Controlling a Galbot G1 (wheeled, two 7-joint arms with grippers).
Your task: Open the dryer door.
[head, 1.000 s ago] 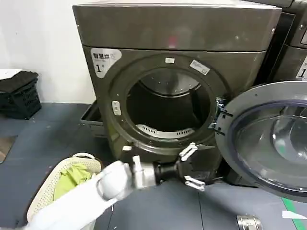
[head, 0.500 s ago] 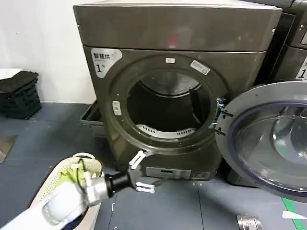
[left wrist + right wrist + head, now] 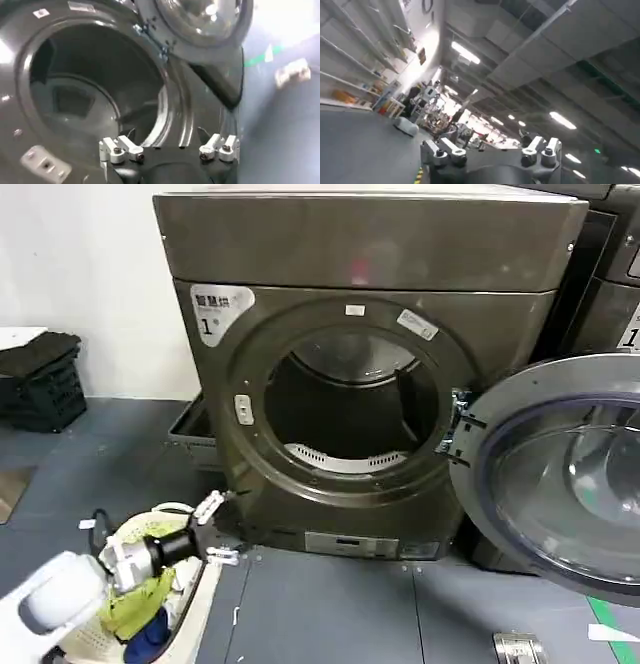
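While the round chrome-rimmed, dark-glass dryer door [image 3: 560, 474] hangs swung wide at the right, the left gripper [image 3: 212, 529], fingers spread and empty, sits low at the left, well apart from it.

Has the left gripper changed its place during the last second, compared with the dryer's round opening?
Yes. The left gripper moved leftward and away from the dark grey dryer's round opening, now over the cream laundry basket.

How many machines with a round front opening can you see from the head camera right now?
2. The dryer stands centre, its dryer door swung fully open to the right. A second machine's corner shows at the right edge behind that door. More may lie out of frame.
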